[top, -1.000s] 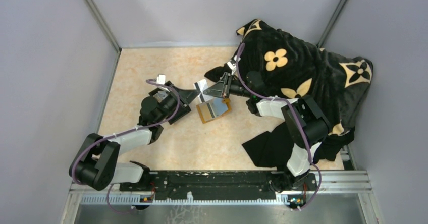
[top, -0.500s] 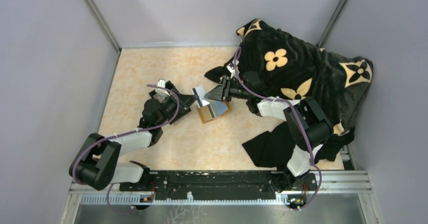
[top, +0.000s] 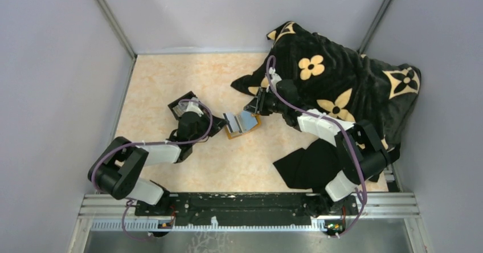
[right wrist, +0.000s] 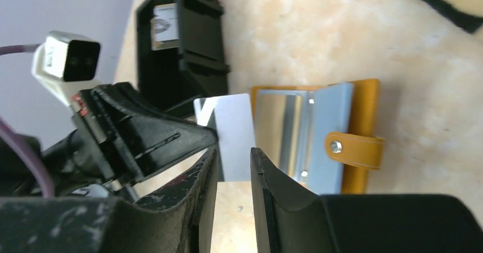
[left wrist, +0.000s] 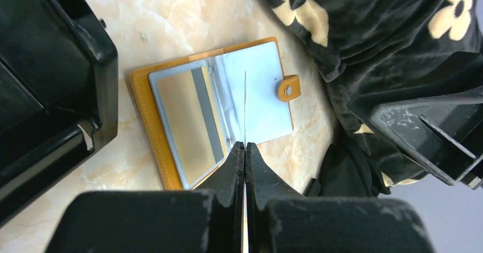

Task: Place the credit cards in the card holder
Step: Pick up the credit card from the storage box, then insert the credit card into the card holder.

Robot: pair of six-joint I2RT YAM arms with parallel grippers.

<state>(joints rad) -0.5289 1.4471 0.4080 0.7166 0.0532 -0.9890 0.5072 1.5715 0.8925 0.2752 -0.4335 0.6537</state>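
A: How will the card (right wrist: 228,130) handle?

B: Light, thin, stiff w/ a little flex, and glossy, so prob. slippery. The left gripper (left wrist: 245,153) is closed fully on one end of it. I think this is a good place to hold, because the free end can lead into a pocket.

A: Where is it exactly?

B: In the air, just above the open holder (left wrist: 147,122), toward its 9 o'clock side in the top view. The holder lies flat near the table middle, w/ the box (right wrist: 188,48) at its 9 o'clock and the blanket (left wrist: 370,31) at approx. 2 o'clock. One gold card (left wrist: 182,125) already sits in a clear pocket.

A: And the right gripper (right wrist: 234,150)?

B: Jaws partly apart, holding nothing. It is a little way off from the card (not touching).

A: The holder itself?

B: Light, w/ soft floppy sleeves. My guess is that it slides or lifts if the card pushes it, so one should press on the cover or near the strap (right wrist: 353,150).

A: What is hard to see?

B: From the left wrist the card is only a thin line, and how deep it sits in the grip is hidden. The pocket mouths are clear plastic, hard to make out. Something pale lies in the box, maybe more cards, not sure. The blanket hides what is under it.
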